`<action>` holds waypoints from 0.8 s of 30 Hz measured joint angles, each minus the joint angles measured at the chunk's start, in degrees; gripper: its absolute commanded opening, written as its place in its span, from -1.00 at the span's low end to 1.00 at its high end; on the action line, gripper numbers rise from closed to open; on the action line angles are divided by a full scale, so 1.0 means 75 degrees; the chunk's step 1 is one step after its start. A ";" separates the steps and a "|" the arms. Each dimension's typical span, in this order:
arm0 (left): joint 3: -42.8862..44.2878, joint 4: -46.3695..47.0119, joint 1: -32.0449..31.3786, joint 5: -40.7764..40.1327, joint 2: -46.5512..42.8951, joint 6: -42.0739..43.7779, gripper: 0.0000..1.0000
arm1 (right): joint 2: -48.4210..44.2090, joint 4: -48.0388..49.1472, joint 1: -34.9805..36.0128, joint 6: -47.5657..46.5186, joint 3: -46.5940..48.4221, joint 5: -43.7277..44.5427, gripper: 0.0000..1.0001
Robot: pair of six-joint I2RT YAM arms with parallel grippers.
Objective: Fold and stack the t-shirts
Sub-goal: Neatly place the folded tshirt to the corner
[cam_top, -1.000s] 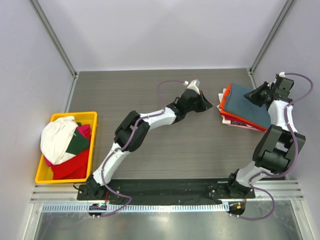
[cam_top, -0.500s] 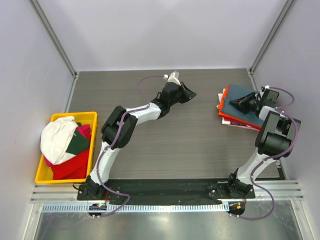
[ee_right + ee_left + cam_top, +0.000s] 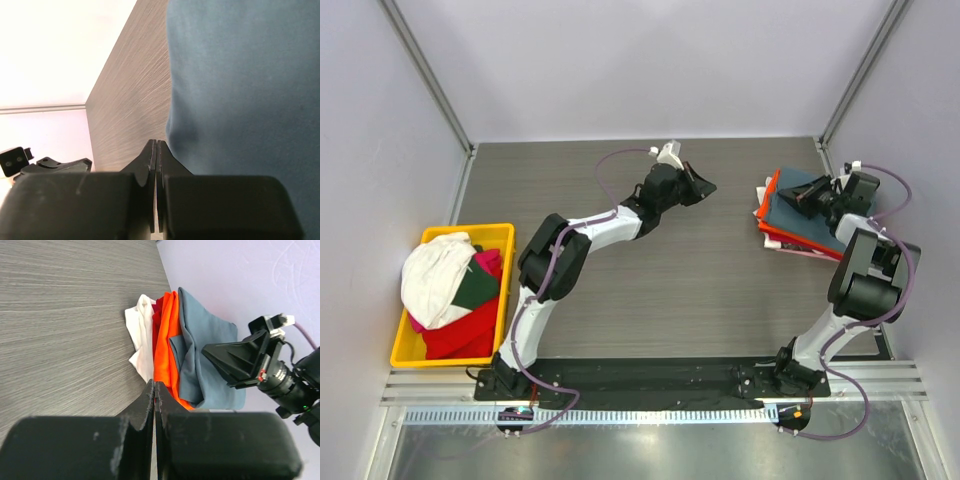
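I see two risks. In the yellow bin [image 3: 498, 230] at the left of the frame, the tangled shirts [image 3: 445, 290] may come out two at a time. At right, a sideways drag could skew the folded stack topped by the blue-grey shirt [image 3: 802, 220]. My left arm stretches to the upper centre of the table [image 3: 720, 280], its pincer [image 3: 708, 187] closed and empty. The right arm is doubled back, its pincer [image 3: 802, 196] closed and empty, low over the stack.
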 measured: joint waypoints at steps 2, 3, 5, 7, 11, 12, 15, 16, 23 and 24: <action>0.0000 0.0009 0.0003 0.0000 -0.0012 0.0000 -0.99 | 0.0111 0.0149 0.0009 0.0111 -0.0044 -0.0044 -0.97; -0.0003 0.0006 0.0003 0.0000 -0.0012 0.0000 -0.99 | 0.0213 0.0227 0.0026 0.0163 -0.0058 -0.0058 -0.97; -0.0003 0.0003 0.0006 0.0000 -0.0012 0.0000 -0.99 | 0.0440 0.0364 0.0079 0.0233 -0.0061 -0.0073 -0.97; -0.0003 0.0003 0.0003 0.0000 -0.0012 0.0000 -1.00 | 0.0653 0.0460 0.0146 0.0315 -0.0061 -0.0073 -0.97; -0.0003 0.0003 0.0006 0.0000 -0.0012 0.0003 -0.99 | 0.0903 0.0592 0.0388 0.0411 -0.0052 -0.0070 -0.97; -0.0003 0.0003 0.0006 0.0000 -0.0012 0.0003 -0.99 | 0.0933 0.0635 0.0449 0.0431 -0.0050 -0.0070 -0.97; -0.0003 0.0000 0.0003 0.0003 -0.0012 0.0003 -0.99 | 0.0956 0.0702 0.0545 0.0504 -0.0012 -0.0067 -0.97; -0.0003 0.0000 0.0003 0.0003 -0.0012 0.0006 -0.99 | 0.0956 0.0662 0.0554 0.0510 0.0041 -0.0061 -0.97; -0.0003 -0.0006 0.0003 0.0003 -0.0012 0.0052 -0.99 | 0.0965 0.0370 0.0557 0.0510 0.1090 0.0114 -0.97; -0.0003 -0.0006 0.0003 0.0003 -0.0012 0.0067 -1.00 | 0.0965 0.0382 0.0551 0.0513 0.1239 0.0160 -0.97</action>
